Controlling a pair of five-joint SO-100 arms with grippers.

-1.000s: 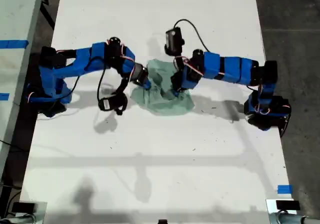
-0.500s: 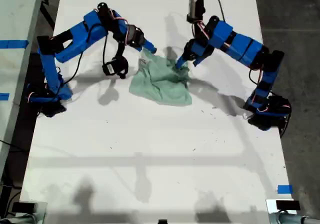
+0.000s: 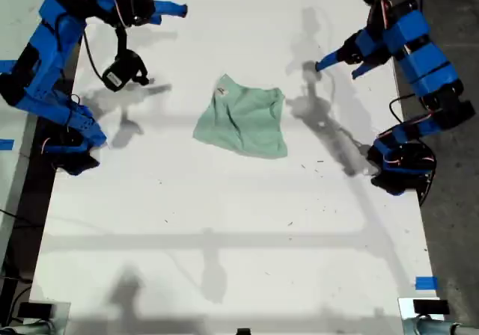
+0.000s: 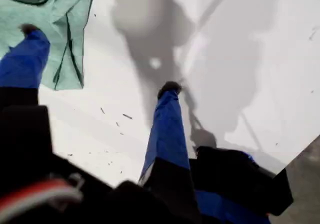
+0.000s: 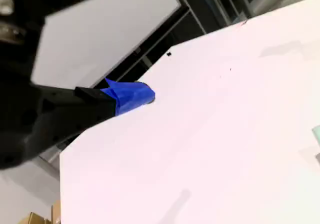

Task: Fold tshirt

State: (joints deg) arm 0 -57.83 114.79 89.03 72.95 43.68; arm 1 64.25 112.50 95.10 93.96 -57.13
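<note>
At the exterior view's left, the second end effector (image 3: 176, 9) hangs high over the counter (image 3: 224, 223), holding nothing; its jaws are parted. The tshirt (image 3: 247, 118) lies mid-counter as a rumpled, partly folded square, free of both arms. At the exterior view's right, the first end effector (image 3: 335, 67) hovers released with jaws spread, probably to let the fold settle before another grasp.

Crumpled tshirt (image 3: 244, 121) on white table (image 3: 224, 238)

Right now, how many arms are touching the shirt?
0. The shirt lies free mid-table; one arm is raised at the exterior view's upper left, the other at its upper right, both clear of it.
</note>
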